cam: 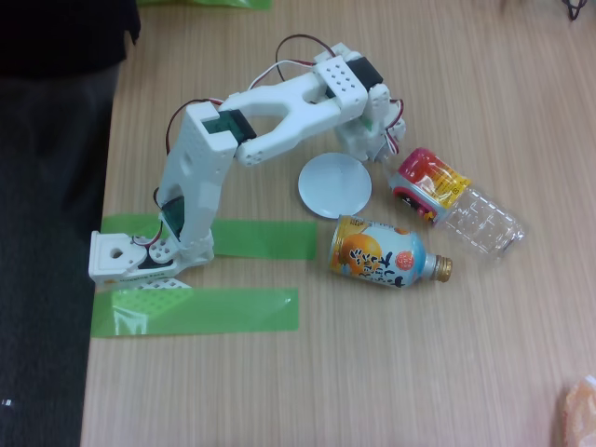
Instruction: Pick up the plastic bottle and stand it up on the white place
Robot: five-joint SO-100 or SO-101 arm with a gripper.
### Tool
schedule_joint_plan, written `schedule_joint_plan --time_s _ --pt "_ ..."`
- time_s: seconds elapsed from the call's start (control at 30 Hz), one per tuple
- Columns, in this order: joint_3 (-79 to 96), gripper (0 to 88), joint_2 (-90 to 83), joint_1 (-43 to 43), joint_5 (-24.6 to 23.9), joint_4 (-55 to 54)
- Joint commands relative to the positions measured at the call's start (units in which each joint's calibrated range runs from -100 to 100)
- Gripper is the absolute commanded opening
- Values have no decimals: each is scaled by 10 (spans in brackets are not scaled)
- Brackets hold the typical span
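The plastic bottle [458, 203] lies on its side on the wooden table, its red-pink and yellow label toward the upper left and its clear body pointing lower right. The white arm reaches from its base at the left, and my gripper [380, 154] hangs right at the bottle's cap end. The arm's own body hides the fingers, so I cannot make out how the jaws stand or whether they touch the bottle. The white place [333, 185], a flat round disc, lies bare just left of the bottle and below the gripper.
An orange-and-light-blue bottle-can [380, 253] with a gold cap lies on its side just below the disc. Two green tape strips [250, 238] lie by the arm's base [126, 256]. The table's left edge drops to dark floor. An orange object [581, 410] sits at the lower right corner.
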Motion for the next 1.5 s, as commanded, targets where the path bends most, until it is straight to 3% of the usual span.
schedule_joint_plan --time_s 0.0,1.47 --pt "-28 237 -3 -5 2 -5" --pt "-27 236 29 -19 1 -5"
